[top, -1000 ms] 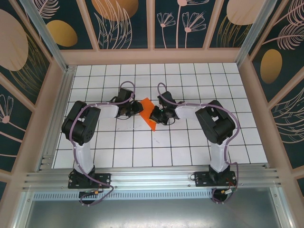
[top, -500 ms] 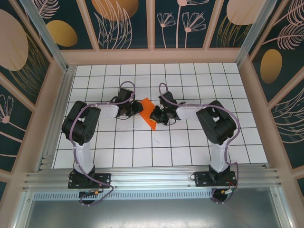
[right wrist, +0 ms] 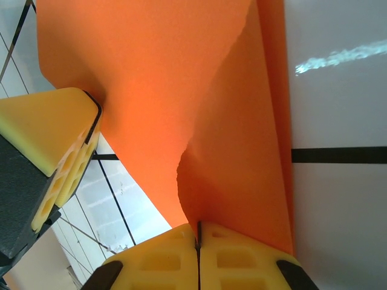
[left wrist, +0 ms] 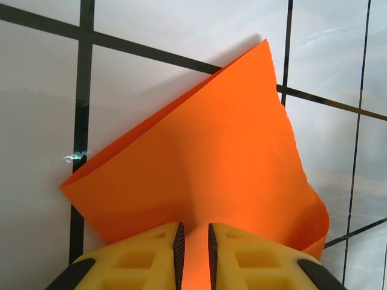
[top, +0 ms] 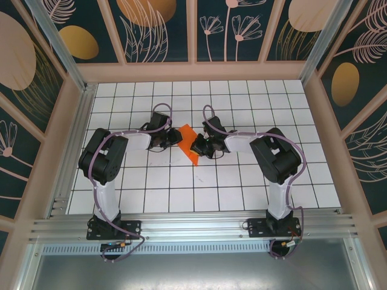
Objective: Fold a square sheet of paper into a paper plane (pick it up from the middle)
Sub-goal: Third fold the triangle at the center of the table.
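The square sheet of paper [top: 188, 145], bright orange and folded into a smaller creased shape, lies between both grippers on the middle of the table. My left gripper [top: 176, 138] is part open over the sheet [left wrist: 211, 157], with nothing pinched between its narrowly spaced pads [left wrist: 193, 232]. My right gripper [top: 197, 147] holds the opposite side, its jaws [right wrist: 198, 228] shut tight on an edge of the paper [right wrist: 181, 78]. In the right wrist view a yellow finger of the left gripper [right wrist: 54, 127] touches the sheet at the left. No finished paper plane is in view.
The white gridded tabletop [top: 242, 187] spreads around the arms, bounded by pale wooden walls [top: 193, 72] at the back and sides. An aluminium rail [top: 193, 225] runs along the near edge by the arm bases.
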